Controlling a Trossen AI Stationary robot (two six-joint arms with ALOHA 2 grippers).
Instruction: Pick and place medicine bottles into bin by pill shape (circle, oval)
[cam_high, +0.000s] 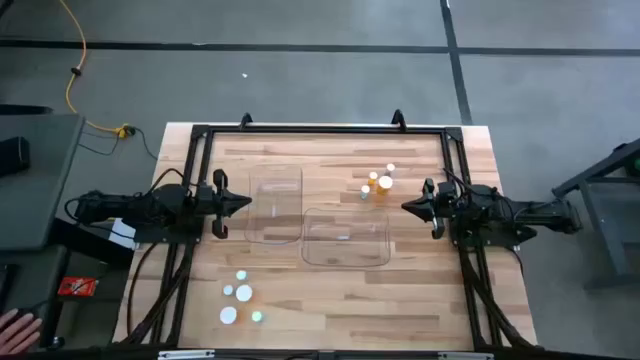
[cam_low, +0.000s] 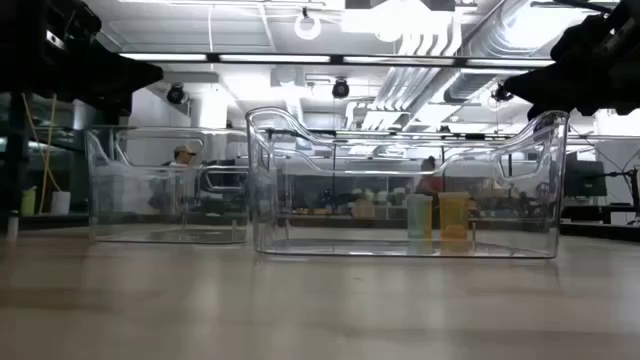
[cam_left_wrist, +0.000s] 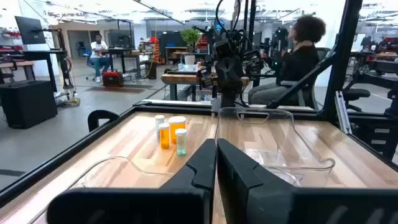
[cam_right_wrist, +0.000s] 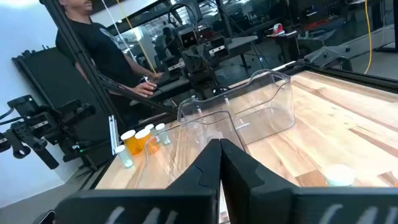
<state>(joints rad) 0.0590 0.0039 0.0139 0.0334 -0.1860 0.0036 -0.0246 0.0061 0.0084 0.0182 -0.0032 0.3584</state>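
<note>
Pill shapes cannot be read in any view — the medicine bottles (cam_high: 378, 184) near the right arm and the second cluster (cam_high: 240, 298) by the table's near edge are too small from overhead to show contents or labels. Low view: two bottles (cam_low: 436, 216) appear only blurred through the clear bin (cam_low: 400, 190) wall; both arms are cut off by the top edge. A person's hand (cam_high: 18, 328) is clipped at the high view's lower-left corner.

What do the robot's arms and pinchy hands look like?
Both arms are black and chunky, built from jointed pieces, with thin black cables trailing behind them. The left gripper and the right gripper each end in two flat, pointed black fingers, like a beak. Some small pale labels and markings show.
</note>
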